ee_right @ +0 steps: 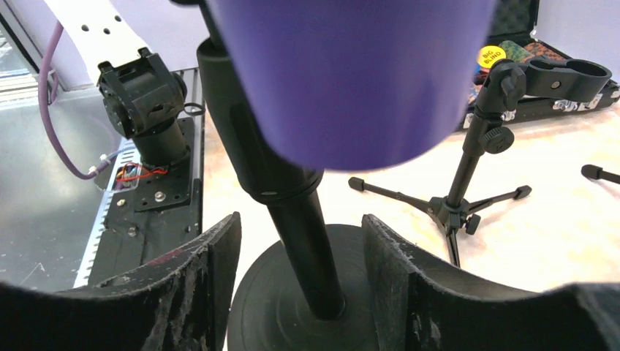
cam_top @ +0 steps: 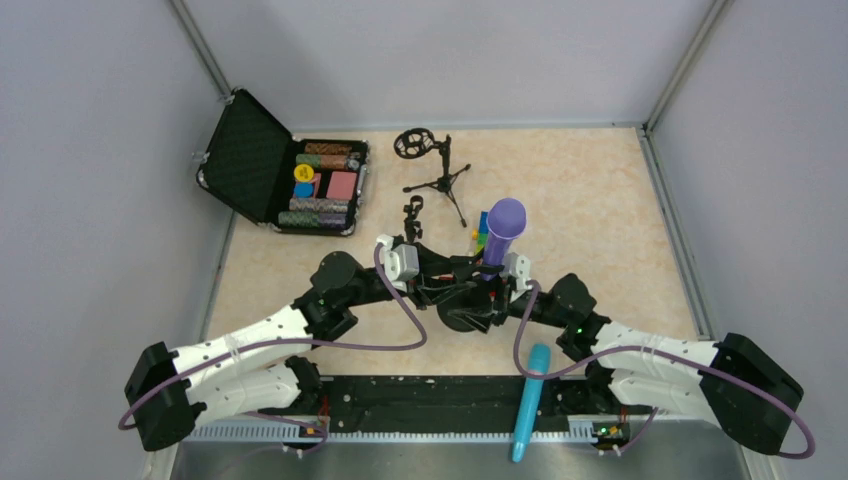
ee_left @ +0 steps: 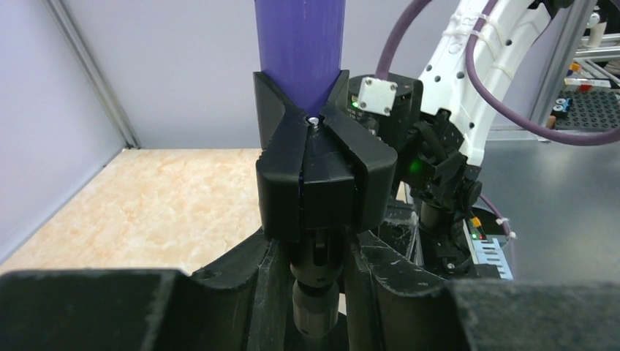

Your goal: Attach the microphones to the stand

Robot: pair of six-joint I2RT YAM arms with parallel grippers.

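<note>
At the far left of the table (cam_top: pixel 600 200) a black case (cam_top: pixel 250 160) lies open with poker chips in it. To its right stand two small tripod stands (cam_top: pixel 438 178), one with a ring mount and one with a clip. The left tool (ee_left: pixel 314 256) is closed tight on the thin post of the stand (cam_top: pixel 462 315), just under its black clip (ee_left: pixel 322 175). The purple microphone (cam_top: pixel 503 232) sits upright in that clip, near the middle of the table, with a small block toy (cam_top: pixel 481 238) just behind it. The right tool (ee_right: pixel 300 227) is parted on either side of the same post above the round base, with a gap on both sides and holding nothing. The blue microphone (cam_top: pixel 530 400) lies flat at the near edge, between the two arm bases.
</note>
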